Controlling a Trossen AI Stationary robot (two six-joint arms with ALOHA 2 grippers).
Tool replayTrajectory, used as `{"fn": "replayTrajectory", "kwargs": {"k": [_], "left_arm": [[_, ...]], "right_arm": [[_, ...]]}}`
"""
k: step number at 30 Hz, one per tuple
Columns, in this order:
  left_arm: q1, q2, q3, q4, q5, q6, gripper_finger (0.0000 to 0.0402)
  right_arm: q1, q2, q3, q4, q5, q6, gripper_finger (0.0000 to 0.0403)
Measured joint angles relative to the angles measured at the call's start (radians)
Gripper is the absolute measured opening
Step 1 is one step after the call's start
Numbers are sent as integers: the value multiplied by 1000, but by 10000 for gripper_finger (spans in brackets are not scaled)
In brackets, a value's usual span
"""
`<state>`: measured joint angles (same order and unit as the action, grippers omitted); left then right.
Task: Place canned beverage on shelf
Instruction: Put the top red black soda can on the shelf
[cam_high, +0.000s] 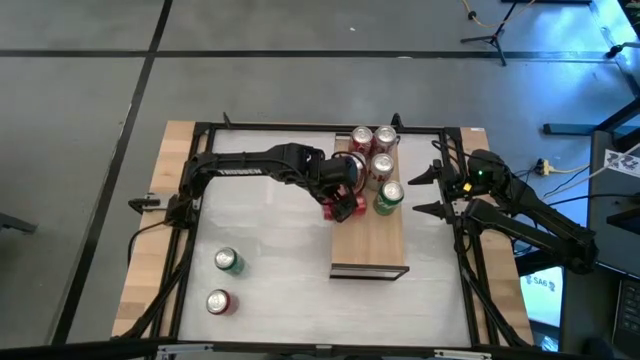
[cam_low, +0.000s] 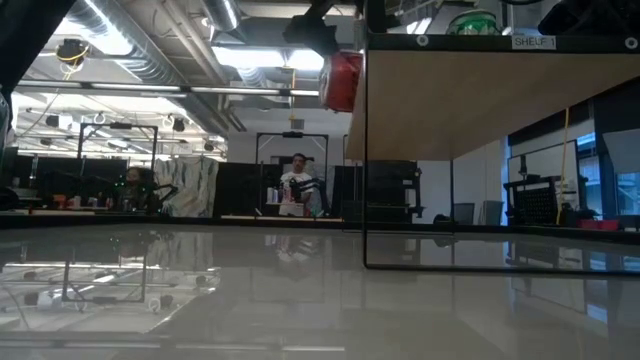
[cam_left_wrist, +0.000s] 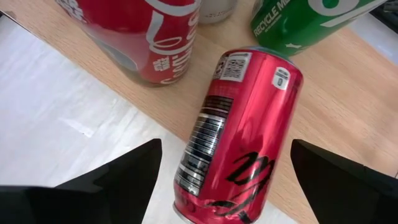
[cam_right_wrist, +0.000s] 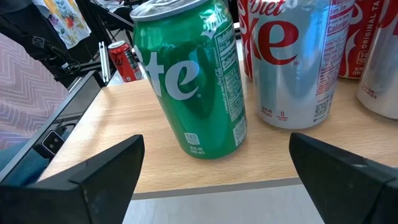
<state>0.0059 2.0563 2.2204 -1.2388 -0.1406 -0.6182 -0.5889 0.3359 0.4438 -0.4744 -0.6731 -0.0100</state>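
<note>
The shelf (cam_high: 370, 240) is a light-wood board raised on a dark frame, right of the table's middle. Several cans stand on its far half, among them a green can (cam_high: 389, 197) and a silver one (cam_right_wrist: 289, 62). At the shelf's left edge my left gripper (cam_high: 345, 195) has a red can (cam_left_wrist: 239, 130) between its fingers; the low view shows this can (cam_low: 341, 80) sticking out past the board. My right gripper (cam_high: 430, 190) waits open off the shelf's right edge, facing the green can (cam_right_wrist: 189, 81). My left gripper has the red can between its two fingers, one (cam_left_wrist: 127, 180) at each long side (cam_left_wrist: 283, 155), near the end closer to the wrist. It comes slanting down from the table's left. The can lies on its side on the board, one end sticking out over the shelf's left edge.
A green can (cam_high: 229, 261) and a red can (cam_high: 219, 301) stand on the white tabletop (cam_high: 280, 260) at the near left. The shelf's near half is bare wood. Dark frame bars (cam_high: 300, 127) run round the table.
</note>
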Motion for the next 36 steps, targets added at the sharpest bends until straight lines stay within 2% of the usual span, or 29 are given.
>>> {"fn": "replayTrajectory", "kwargs": {"k": [7, 9, 12, 15, 20, 36], "left_arm": [[0, 0, 0, -1, 3, 0, 344], [-1, 0, 0, -2, 35, 4, 344], [-16, 0, 0, -13, 63, 82, 344], [-46, 1, 0, -14, 33, 178, 344], [-78, 1, 0, -15, -85, 248, 344], [-85, -3, -22, -57, -86, 264, 344]], "right_arm": [[0, 0, 0, 0, 0, 0, 397], [0, 0, 0, 0, 0, 0, 397], [0, 0, 0, 0, 0, 0, 397], [0, 0, 0, 0, 0, 0, 397], [0, 0, 0, 0, 0, 0, 397], [0, 0, 0, 0, 0, 0, 397]]}}
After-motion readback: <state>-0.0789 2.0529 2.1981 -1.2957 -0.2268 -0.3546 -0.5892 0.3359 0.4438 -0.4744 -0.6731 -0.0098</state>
